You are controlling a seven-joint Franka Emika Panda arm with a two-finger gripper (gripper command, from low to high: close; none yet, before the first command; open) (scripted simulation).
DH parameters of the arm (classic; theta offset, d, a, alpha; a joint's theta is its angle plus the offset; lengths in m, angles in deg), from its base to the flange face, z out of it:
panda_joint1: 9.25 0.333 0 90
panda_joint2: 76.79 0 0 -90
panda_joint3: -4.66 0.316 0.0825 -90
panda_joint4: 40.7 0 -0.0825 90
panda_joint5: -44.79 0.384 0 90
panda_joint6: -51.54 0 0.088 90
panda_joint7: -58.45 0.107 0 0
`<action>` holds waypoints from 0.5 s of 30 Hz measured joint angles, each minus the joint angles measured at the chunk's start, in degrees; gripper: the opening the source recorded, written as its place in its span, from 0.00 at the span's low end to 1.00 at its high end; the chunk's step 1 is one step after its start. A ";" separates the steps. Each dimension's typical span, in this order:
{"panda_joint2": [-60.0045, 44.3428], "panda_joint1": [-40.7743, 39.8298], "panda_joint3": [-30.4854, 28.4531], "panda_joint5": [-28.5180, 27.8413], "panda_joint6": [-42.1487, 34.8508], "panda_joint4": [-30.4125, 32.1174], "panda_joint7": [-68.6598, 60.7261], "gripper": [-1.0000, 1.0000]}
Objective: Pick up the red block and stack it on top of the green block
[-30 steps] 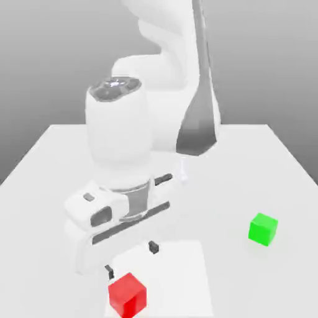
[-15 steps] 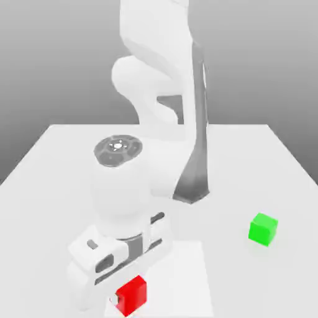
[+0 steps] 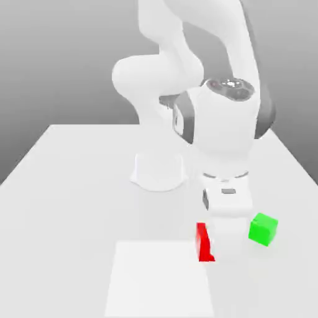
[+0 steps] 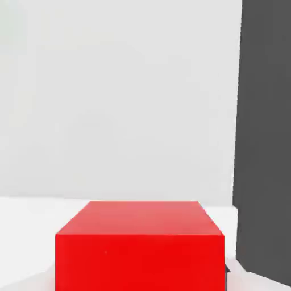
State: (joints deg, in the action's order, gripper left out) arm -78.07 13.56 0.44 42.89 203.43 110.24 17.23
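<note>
One red block (image 3: 204, 243) pinched in the jaws, carried just beside the green block (image 3: 263, 229)
It sits high, above the level of the green block, so moving across should clear the green block

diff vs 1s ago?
The gripper closed on the red block and carried it from the near edge of the table toward the exterior view's right, next to the green block. The green block stayed in place.
</note>
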 joint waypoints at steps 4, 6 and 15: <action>3.00 5.02 2.36 -0.13 0.00 2.98 -11.08 0.00; 4.46 7.73 3.37 0.11 0.11 4.51 -16.80 0.00; 8.06 17.13 7.79 3.23 2.28 10.05 -39.51 0.00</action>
State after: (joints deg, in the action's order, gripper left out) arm -70.01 30.68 8.23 46.12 205.71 120.29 -22.28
